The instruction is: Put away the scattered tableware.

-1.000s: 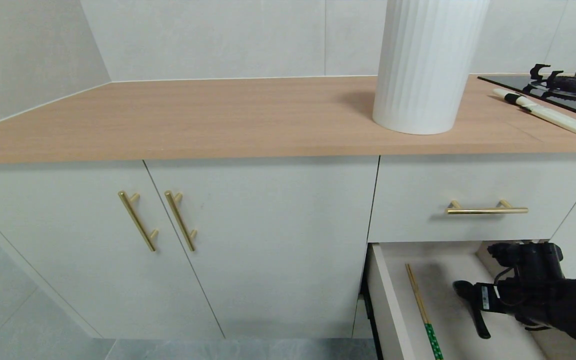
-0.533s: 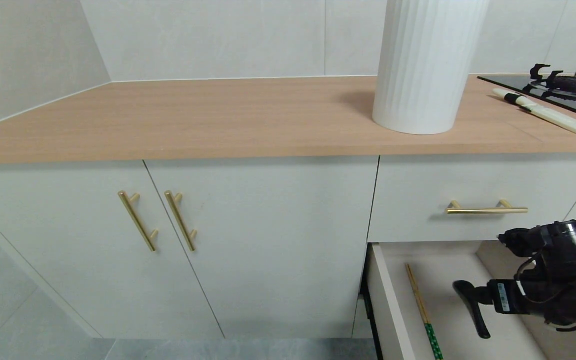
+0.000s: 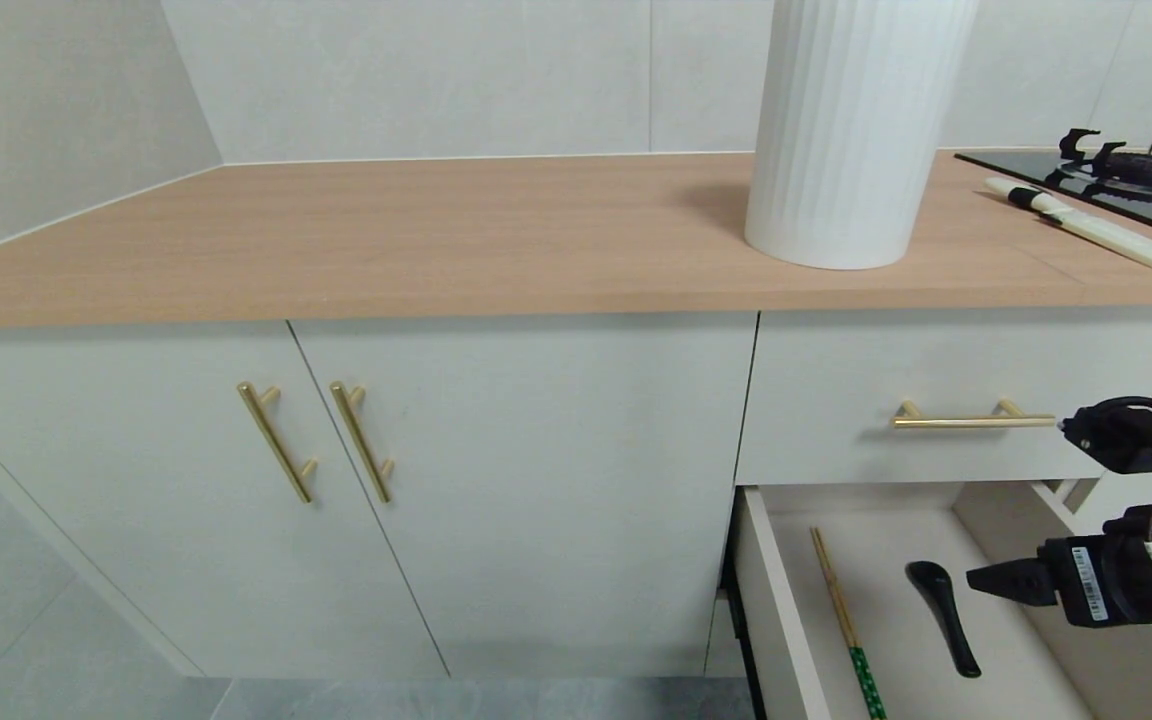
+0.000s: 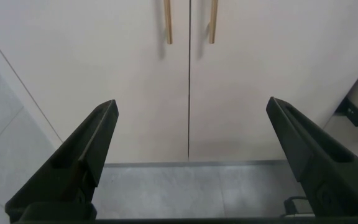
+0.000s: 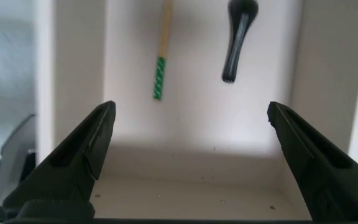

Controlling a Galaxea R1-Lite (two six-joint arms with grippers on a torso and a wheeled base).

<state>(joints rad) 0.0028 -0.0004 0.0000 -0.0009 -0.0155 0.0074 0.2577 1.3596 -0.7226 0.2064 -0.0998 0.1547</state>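
Right tool [image 5: 189, 109], jaws spread, lower right above open drawer [image 3: 771, 600] containing black spoon [image 3: 941, 612] and chopsticks [image 3: 841, 610]: best raised clear of drawer wall before fetching knife [image 3: 1096, 228], upper right.

— Is there any writing or number you can make out?

— Nothing legible. The only print is on a small white sticker [image 3: 1086, 583] on the side of the right gripper [image 5: 191, 106].

— What is on it?

— Thin dark lines, like a barcode. They are too small to read, and I cannot tell whether there are digits beside them.
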